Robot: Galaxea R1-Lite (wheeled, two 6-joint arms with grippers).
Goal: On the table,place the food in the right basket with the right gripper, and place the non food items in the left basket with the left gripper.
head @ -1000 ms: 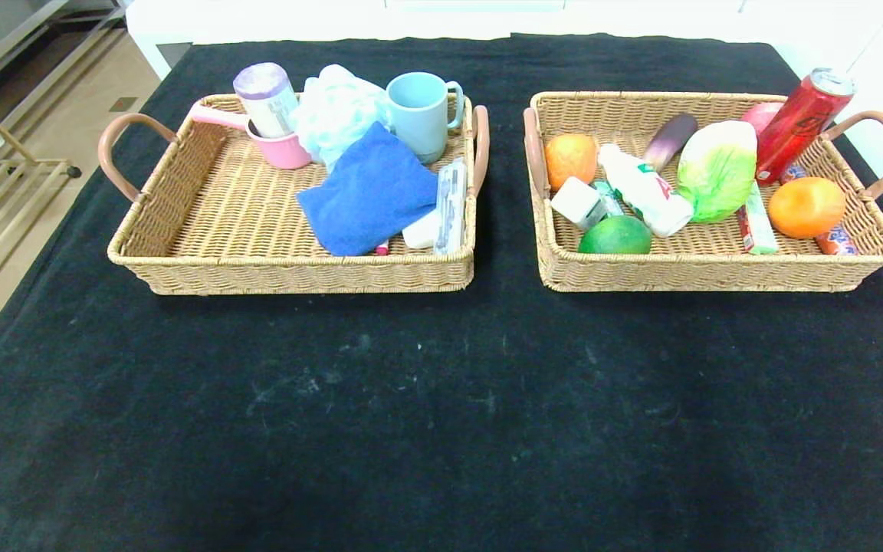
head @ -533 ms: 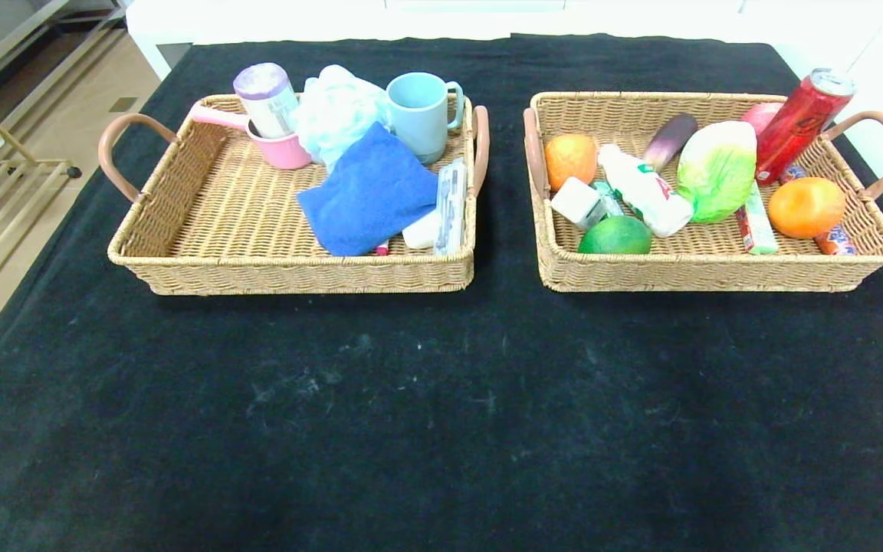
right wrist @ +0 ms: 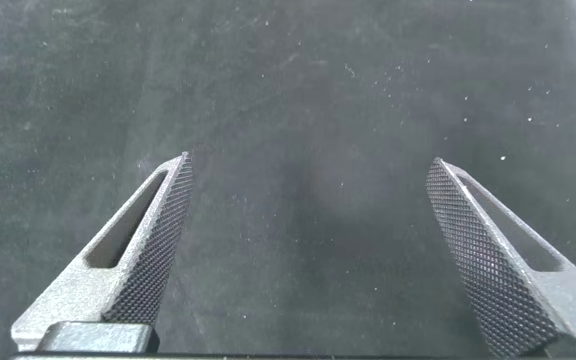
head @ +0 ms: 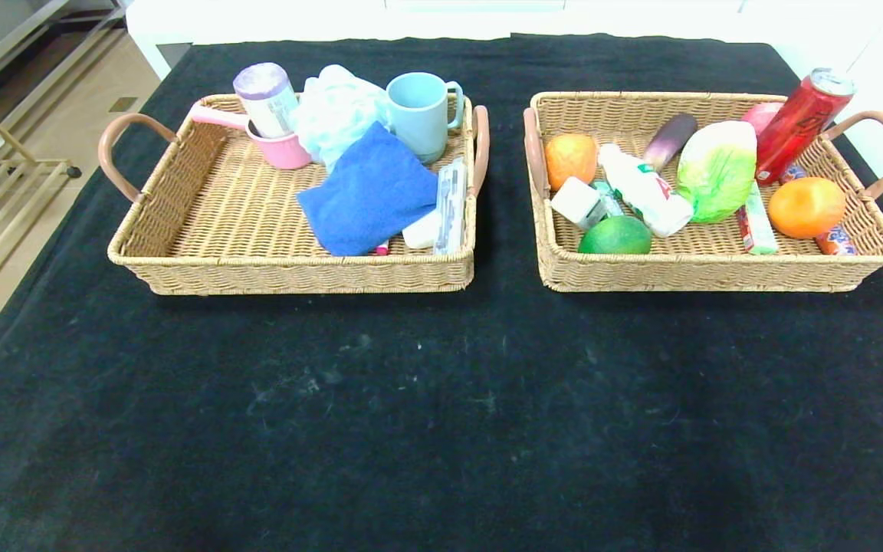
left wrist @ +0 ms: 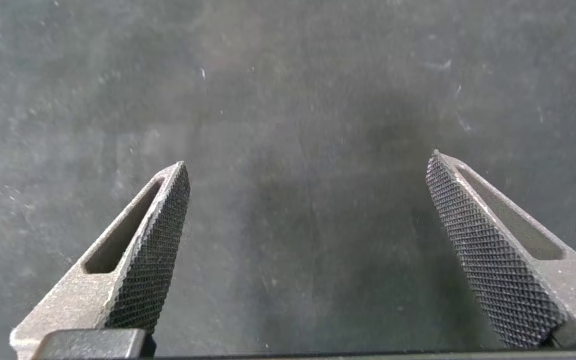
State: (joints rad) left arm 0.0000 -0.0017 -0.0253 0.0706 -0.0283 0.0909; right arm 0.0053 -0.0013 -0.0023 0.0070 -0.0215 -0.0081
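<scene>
Two tan wicker trays with brown loop handles sit side by side on the far half of the table (head: 441, 399), which is draped in black cloth with pale scuffs.

In the left basket (head: 204, 207) a folded blue towel (head: 369, 192) lies tilted near the inner end, with a long clear plastic case (head: 451, 205) just beside it along the wall. Behind them stand a light blue mug (head: 420, 115), a pale bath puff (head: 338, 111) and a pink cup (head: 280, 149) with a purple-lidded roll (head: 267, 98) stuck in it.

The right basket (head: 702, 264) holds the food: a green-white cabbage (head: 717, 172), a white bottle (head: 641, 188) with a green-red label lying on its side, and a small white carton (head: 578, 203) near the inner wall. Around them are two oranges (head: 805, 207), a green lime (head: 615, 235), a purple eggplant (head: 670, 139) and a red can (head: 802, 123) leaning on the far corner. None of the labels can be read.

Neither arm shows from above. The left pincer (left wrist: 308, 250) hangs wide over bare black cloth, holding nothing, and the right pincer (right wrist: 308, 255) is the same, wide apart over bare cloth.
</scene>
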